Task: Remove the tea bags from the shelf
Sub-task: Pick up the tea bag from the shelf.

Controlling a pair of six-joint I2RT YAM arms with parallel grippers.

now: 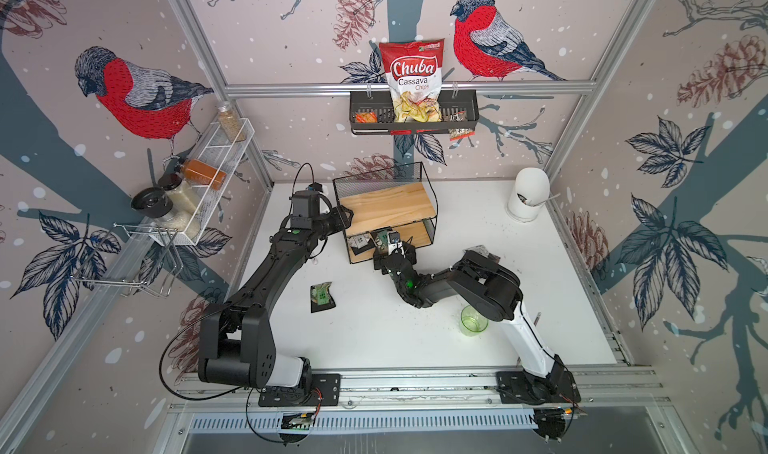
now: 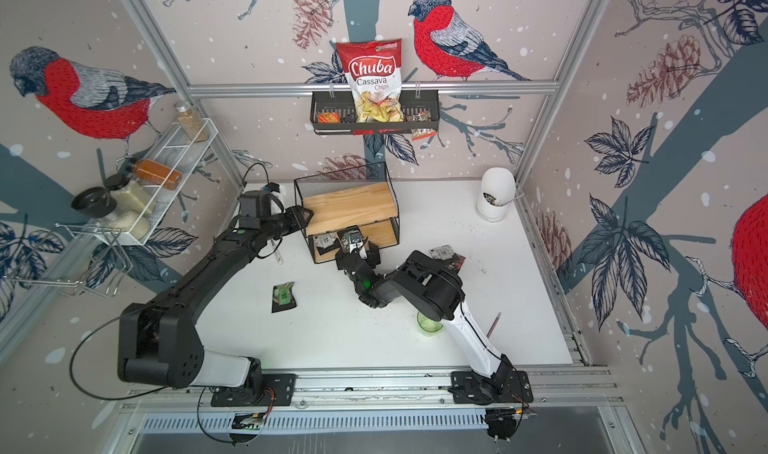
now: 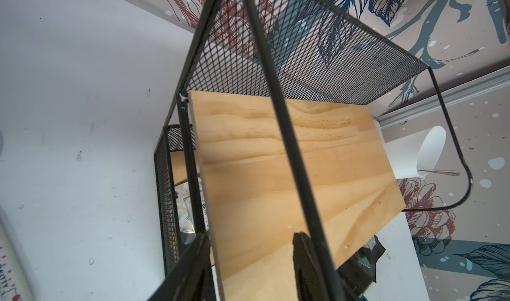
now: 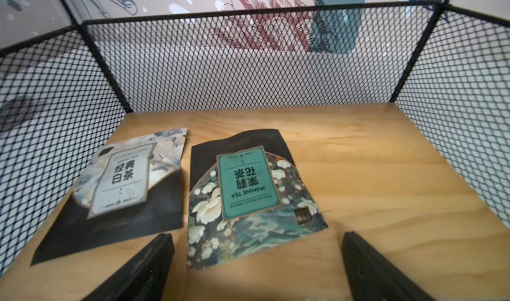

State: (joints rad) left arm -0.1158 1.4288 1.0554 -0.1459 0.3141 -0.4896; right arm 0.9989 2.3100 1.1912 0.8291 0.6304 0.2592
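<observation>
Right gripper [image 4: 256,261], jaws spread, faces the flat teal-labelled jasmine tea sachet [image 4: 248,192] just ahead (lower wooden board [image 4: 372,170]).

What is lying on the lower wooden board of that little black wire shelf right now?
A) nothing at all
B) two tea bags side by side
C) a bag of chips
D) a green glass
B. The right wrist view shows a white-grey tea bag and a teal jasmine tea bag lying flat, side by side, on the lower board of the shelf, just ahead of the open right pincer.
</observation>
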